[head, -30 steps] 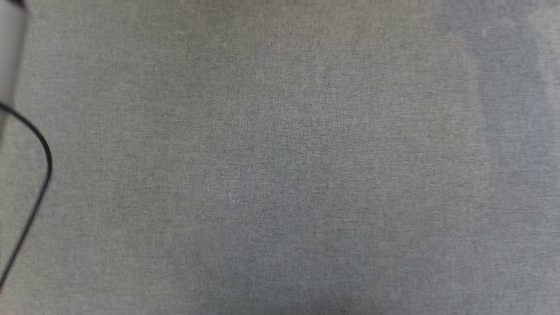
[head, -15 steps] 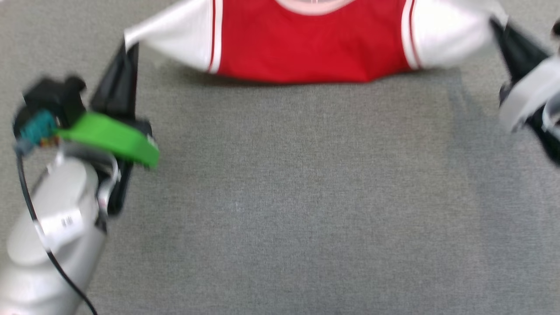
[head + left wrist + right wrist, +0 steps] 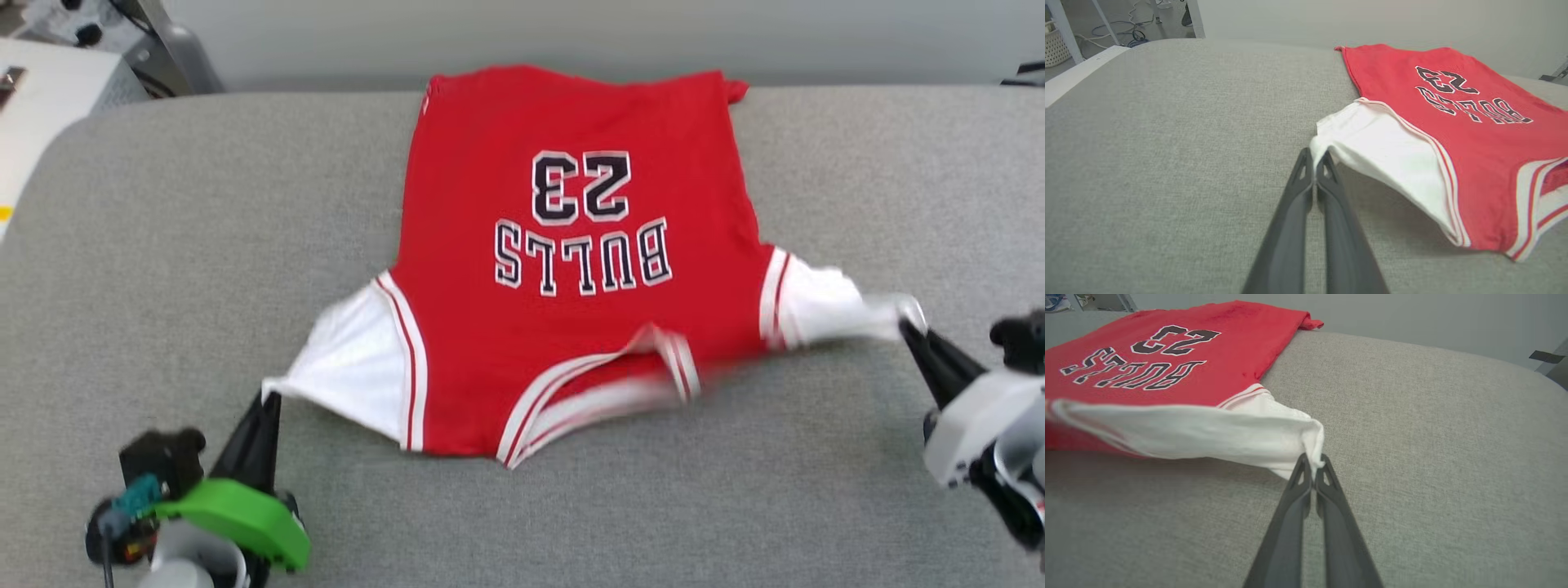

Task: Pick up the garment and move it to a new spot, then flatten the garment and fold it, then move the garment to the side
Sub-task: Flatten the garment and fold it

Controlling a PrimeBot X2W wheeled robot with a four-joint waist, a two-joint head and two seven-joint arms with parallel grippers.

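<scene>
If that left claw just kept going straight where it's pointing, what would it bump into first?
The left gripper is shut on the T-shirt's white sleeve, so that comes first; beyond, probably just grey cushion.
</scene>
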